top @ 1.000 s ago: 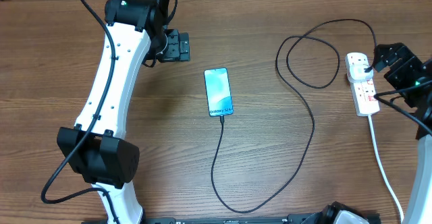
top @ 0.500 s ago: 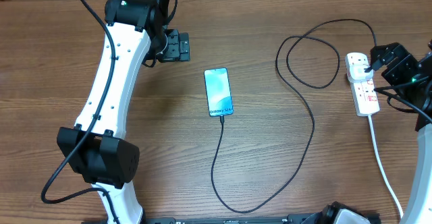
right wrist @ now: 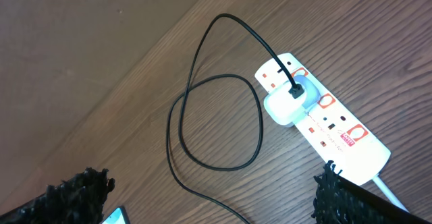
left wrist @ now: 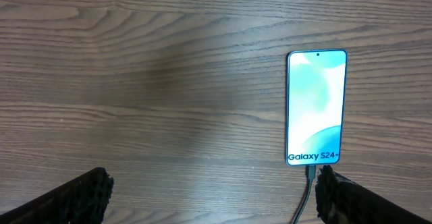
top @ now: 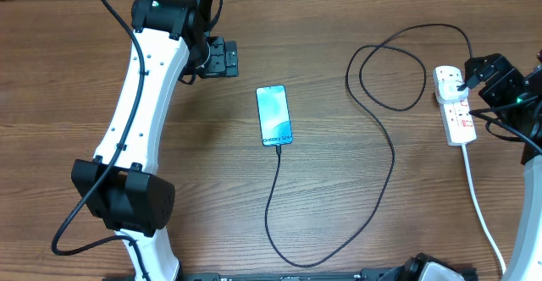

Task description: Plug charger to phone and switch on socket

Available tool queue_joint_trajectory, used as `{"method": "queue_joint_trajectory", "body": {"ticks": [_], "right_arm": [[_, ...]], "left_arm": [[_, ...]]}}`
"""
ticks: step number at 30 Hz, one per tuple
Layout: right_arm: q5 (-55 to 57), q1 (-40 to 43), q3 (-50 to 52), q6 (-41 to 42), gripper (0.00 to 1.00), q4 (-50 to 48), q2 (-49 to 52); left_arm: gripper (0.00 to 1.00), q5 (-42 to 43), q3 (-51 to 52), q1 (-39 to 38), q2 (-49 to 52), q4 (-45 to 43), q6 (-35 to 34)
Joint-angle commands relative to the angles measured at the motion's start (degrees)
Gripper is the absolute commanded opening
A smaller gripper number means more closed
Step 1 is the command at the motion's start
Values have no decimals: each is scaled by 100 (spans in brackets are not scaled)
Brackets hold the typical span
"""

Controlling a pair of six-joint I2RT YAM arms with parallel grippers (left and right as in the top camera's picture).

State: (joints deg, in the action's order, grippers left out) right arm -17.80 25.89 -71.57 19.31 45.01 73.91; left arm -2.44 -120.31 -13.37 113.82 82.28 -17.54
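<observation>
Slowly the right gripper [top: 487,74] had slid nearer the one socket [top: 457,116]. From above, one phone [top: 274,115] lay in the middle with one charger [top: 391,158] plugged in. In the left wrist view, the left gripper [left wrist: 212,200] was spread wide and empty, with its fingers cut off. In the right wrist view, the fingers were spread wide too, and one overlapped the socket's edge.

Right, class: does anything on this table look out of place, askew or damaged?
Nothing stands out. The phone lies flat with the cable in its end; the cable loops loosely to a white adapter seated in the strip. Nothing spilled or broken.
</observation>
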Motion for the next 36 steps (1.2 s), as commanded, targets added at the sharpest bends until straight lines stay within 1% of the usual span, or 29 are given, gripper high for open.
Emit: {"method": "queue_joint_trajectory", "body": {"ticks": [1,5,10,14,17,21,25,29,32,36], "right_arm": [[-31,11,-13,0,100,-26,15],[-28,11,-13,0,100,-26,15],[-28,11,-13,0,100,-28,15],[-31,11,-13,0,100,-26,15],[-31,11,-13,0,100,-26,15],[-28,11,-13,0,100,-28,15],[-31,11,-13,0,100,-28,15],[-28,11,-13,0,100,-26,15],[-31,11,-13,0,100,-28,15],[-28,11,-13,2,100,-26,15]], "left_arm": [[100,-96,15,26,26,-4,105],[100,-96,15,26,-7,-4,107],[100,-247,15,26,-315,-179,127],[100,-243,15,22,-767,-743,125],[100,-140,31,-9,-1204,-1357,83],[100,-264,195,-118,-1661,-1808,85],[100,-459,811,-260,-2253,-2500,118],[100,-546,1808,-297,-2931,-3329,208],[100,-546,2669,-295,-3440,-4085,339],[100,-546,3947,-293,-4148,-5418,691]]}}
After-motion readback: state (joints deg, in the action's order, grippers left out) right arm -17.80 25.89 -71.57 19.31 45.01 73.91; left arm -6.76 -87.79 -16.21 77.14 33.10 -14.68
